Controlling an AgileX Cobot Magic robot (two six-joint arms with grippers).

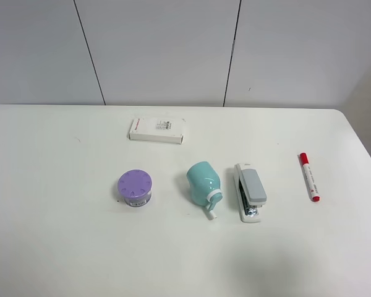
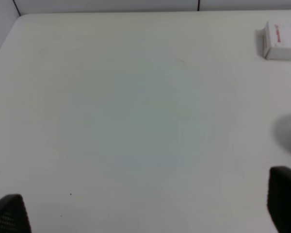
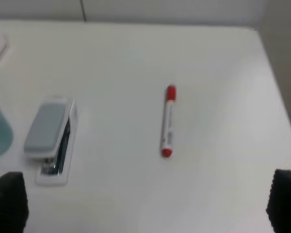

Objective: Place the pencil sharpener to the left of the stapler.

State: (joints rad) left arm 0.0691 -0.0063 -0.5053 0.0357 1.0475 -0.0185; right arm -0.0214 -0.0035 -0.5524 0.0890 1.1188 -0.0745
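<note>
A white table [image 1: 62, 235] is carrying several loose items in front of a pale panelled wall [image 1: 161, 49]. A flat white box [image 1: 157, 130] with small printing is lying toward the far edge, also showing at the side of the left wrist view. A round purple container [image 1: 135, 188] with a flat, dotted top is sitting upright nearer the front, well apart from the box. A red marker pen [image 1: 308, 177] with a white barrel is lying flat at the right, its capped end pointing away from the front edge.
</note>
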